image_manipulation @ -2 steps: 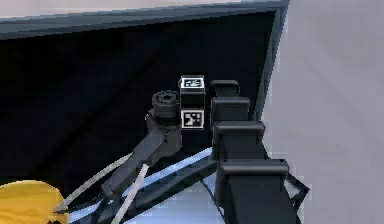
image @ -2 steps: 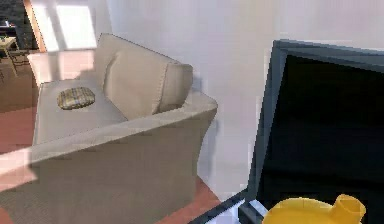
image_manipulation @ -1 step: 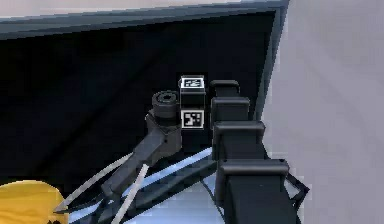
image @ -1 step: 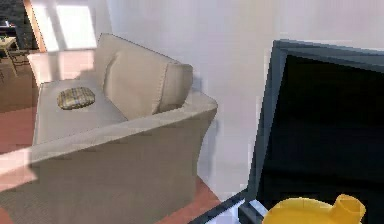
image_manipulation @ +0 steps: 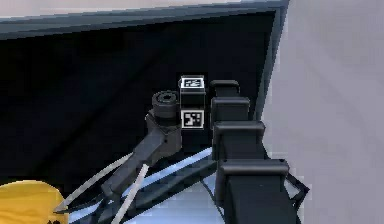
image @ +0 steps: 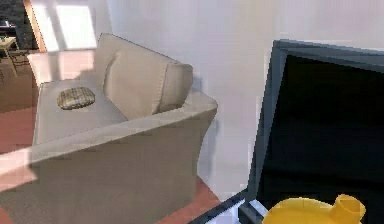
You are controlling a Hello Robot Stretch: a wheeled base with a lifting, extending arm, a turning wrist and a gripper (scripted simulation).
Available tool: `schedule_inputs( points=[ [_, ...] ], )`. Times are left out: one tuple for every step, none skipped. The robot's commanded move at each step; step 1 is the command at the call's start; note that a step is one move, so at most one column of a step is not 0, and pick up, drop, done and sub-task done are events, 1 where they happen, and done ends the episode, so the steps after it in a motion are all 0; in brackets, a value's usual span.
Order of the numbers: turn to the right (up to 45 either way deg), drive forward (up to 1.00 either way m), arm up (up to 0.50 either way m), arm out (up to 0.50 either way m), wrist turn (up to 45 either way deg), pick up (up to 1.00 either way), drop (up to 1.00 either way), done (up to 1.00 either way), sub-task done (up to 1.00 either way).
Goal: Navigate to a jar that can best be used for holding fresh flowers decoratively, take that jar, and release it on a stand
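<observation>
The pincer [image_manipulation: 97, 208] reaches toward the arm side view's lower left. Its thin fingers end right by a yellow vessel [image_manipulation: 25, 200], most likely the jar. Whether it holds anything I cannot tell, since the vessel seems to rest on the pale tabletop [image_manipulation: 180, 195] at the fingers' end. Just behind stands a large dark screen [image_manipulation: 90, 80], and a beige armchair [image: 120, 130] sits at the forward view's left. This looks like the taking step. Next, the vessel needs lifting straight up, clear of the screen, before any drive toward a stand.
</observation>
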Motion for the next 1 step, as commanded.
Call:
schedule_inputs(
  points=[
    [0.0, 0.0, 0.0, 0.0, 0.0, 0.0, 1.0, 0.0, 0.0]
  ],
)
